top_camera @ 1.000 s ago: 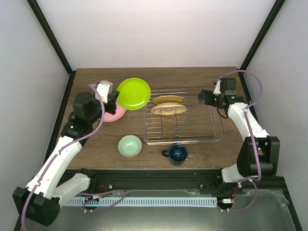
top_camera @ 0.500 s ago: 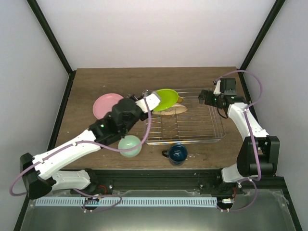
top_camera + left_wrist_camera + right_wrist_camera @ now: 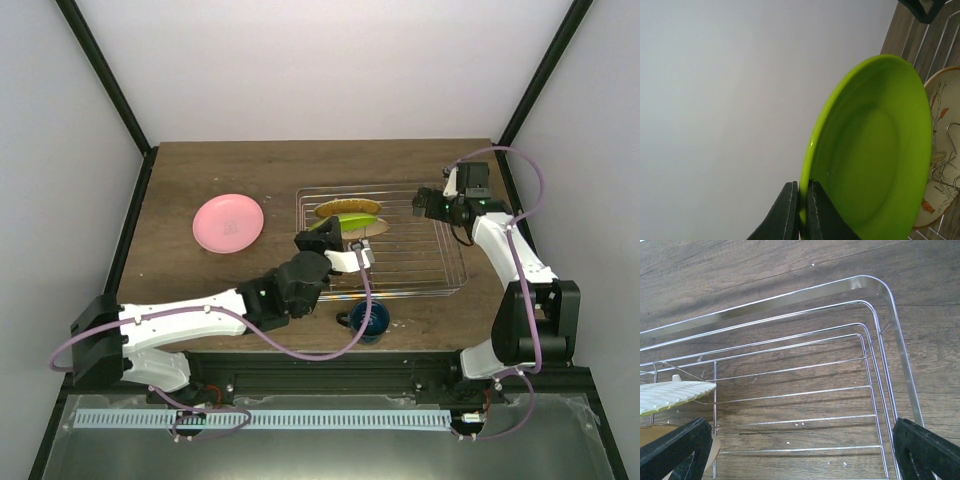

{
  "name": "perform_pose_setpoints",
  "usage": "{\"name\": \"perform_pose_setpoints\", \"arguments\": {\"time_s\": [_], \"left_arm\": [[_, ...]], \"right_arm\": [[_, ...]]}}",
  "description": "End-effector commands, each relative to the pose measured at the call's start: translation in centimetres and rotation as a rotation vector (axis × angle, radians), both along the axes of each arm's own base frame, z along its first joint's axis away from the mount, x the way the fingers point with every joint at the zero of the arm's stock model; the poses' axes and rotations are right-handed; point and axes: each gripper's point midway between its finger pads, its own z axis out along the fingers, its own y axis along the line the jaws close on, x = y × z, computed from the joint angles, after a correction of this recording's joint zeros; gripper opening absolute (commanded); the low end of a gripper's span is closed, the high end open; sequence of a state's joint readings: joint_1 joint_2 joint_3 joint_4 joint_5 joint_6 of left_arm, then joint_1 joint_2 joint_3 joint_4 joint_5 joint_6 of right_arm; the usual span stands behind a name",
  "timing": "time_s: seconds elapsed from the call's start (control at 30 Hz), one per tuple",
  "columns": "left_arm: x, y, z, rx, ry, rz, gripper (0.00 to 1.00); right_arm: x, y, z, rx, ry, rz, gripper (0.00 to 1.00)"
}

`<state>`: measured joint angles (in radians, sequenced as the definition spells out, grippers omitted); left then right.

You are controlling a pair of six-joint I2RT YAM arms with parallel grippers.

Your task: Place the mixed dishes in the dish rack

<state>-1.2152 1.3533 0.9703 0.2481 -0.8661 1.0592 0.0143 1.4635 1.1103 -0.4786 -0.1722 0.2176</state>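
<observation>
My left gripper [image 3: 343, 243] is shut on the rim of the lime-green plate [image 3: 344, 222] and holds it on edge over the left part of the dish rack [image 3: 425, 262]. In the left wrist view the fingers [image 3: 788, 212] pinch the plate's [image 3: 875, 150] rim, with the cream floral plate [image 3: 941, 150] just behind it. That cream plate [image 3: 374, 228] stands in the rack. The pink plate [image 3: 228, 222] lies on the table to the left. The dark blue mug [image 3: 370, 320] stands in front of the rack. The mint bowl is hidden under my left arm. My right gripper [image 3: 424, 203] is open above the rack's back right corner.
A golden-tan plate [image 3: 348, 208] stands at the rack's back left. The right wrist view shows the rack's wires [image 3: 875, 375] over wood, a ribbed cream rim [image 3: 675, 394] at the left, and my open right gripper [image 3: 800, 452] empty.
My left arm has swung right and forward, carrying the lime-green plate from the back left of the table to over the rack. It now covers the mint bowl. The right arm has not moved.
</observation>
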Motion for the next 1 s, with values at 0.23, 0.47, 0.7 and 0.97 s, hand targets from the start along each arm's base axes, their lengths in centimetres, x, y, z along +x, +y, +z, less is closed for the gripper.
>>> {"name": "perform_pose_setpoints", "arguments": {"time_s": [0.23,0.47,0.7,0.97], "left_arm": [[-1.0,-1.1,-0.5,0.09,-0.103,0.003,0.0],[-2.0,-2.8,-1.9,0.163,-0.127,-0.011,0.0],[-1.9,-3.8,-4.2,0.18,-0.114,-0.024,0.0],[-1.1,-4.3,-7.2,0.203,-0.07,-0.013,0.0]], "right_arm": [[0.6,-0.8,0.2,-0.021,-0.014,-0.014,1.0],[0.6,-0.9,0.2,-0.022,-0.016,-0.015,1.0],[0.4,-1.0,-0.1,-0.028,-0.006,-0.02,1.0],[0.3,-1.0,0.1,-0.026,-0.016,-0.018,1.0]]}}
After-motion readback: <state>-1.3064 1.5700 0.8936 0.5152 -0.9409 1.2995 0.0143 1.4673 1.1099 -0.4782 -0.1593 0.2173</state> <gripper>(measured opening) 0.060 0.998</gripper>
